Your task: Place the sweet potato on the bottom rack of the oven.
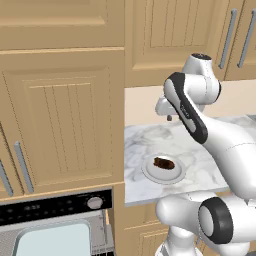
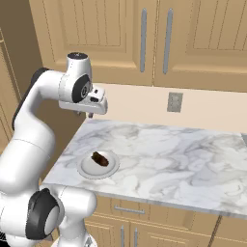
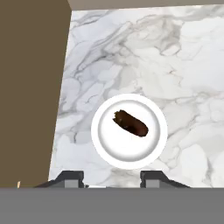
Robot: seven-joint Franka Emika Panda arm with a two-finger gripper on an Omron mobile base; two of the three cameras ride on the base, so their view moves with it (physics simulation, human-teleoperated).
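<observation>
**On counter, below fingers: potato on plate**

Below the fingers: sweet potato (image 3: 131,123), oblong, dark reddish-brown, lying on plate (image 3: 107,144), slightly off its middle, long axis aslant in the hand view. Not touched by either finger.

Plate: round, pale, resting flat on marble counter (image 3: 192,78), near the counter's front edge and its left end.

Gripper (image 2: 83,114): hanging well above the counter, pointed down, up and behind the plate as seen from the base views. Fingers (image 3: 70,177) set apart, nothing between them; potato seen through the gap from above.

Left of the fingers: tall tan cabinet side (image 3: 30,87) meeting the counter's end.

Lower left of the gripper, beyond that cabinet: oven (image 1: 55,220), black control strip with round silver knob (image 1: 94,202), door with pale glass window (image 1: 52,240). Well apart from potato and plate.

Right of the fingers: wall outlet (image 2: 174,102) above the counter.
</observation>
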